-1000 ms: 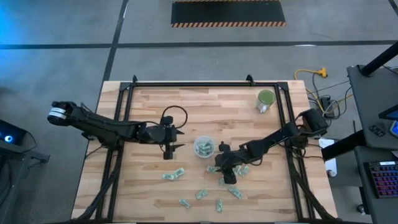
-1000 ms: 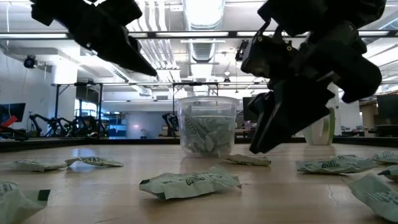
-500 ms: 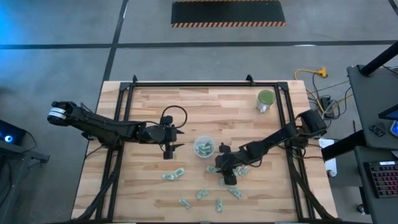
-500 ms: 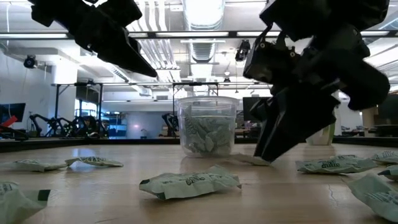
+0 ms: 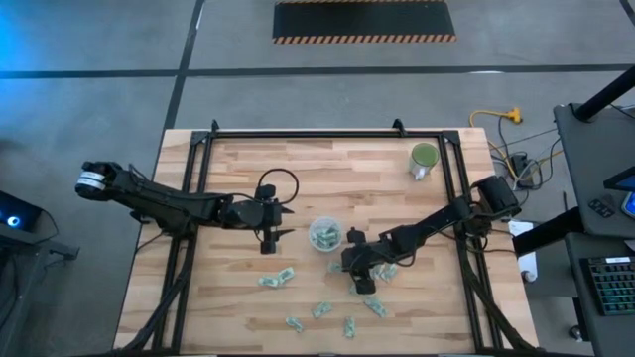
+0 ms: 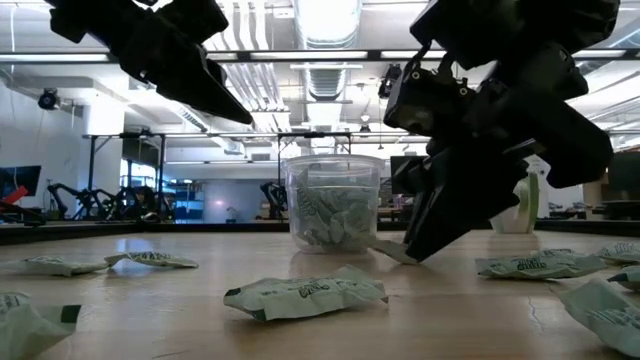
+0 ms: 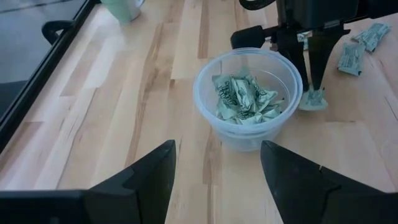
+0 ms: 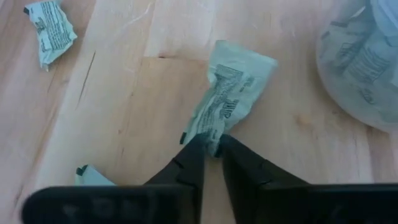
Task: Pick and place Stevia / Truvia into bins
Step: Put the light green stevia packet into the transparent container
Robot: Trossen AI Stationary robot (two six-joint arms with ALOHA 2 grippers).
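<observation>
The clear round cup (image 5: pixel 325 235) stands on the wooden table, partly filled with crumpled green-and-white packets (image 7: pixel 245 102). My right gripper (image 5: pixel 351 272) is just right of the cup and low over the table, shut on one packet (image 8: pixel 231 93). This also shows in the low view (image 6: pixel 392 251) and the left wrist view (image 7: pixel 313 99). My left gripper (image 7: pixel 217 186) is open and empty, raised to the left of the cup (image 7: pixel 205 93). Several loose packets (image 5: pixel 278 279) lie flat on the near part of the table. My right gripper pinches the packet by its one short end (image 8: pixel 210 138) between the tips of its two fingers. The fingers (image 6: pixel 425 235) slant down from above and from the table's right. The packet points away from the fingers toward the cup, low at the tabletop. I cannot tell whether its free end rests on the wood.
A green mug with a white handle (image 5: pixel 425 159) stands at the far right. More packets lie near the right gripper (image 5: pixel 387 268) and toward the near edge (image 5: pixel 322 309) (image 5: pixel 349 325) (image 5: pixel 375 305). A black frame rail (image 5: pixel 327 134) runs round the table.
My right gripper has come down onto the packet lying right of the cup. The packet has slid a little toward the cup and now sits tilted in the fingers instead of lying flat.
</observation>
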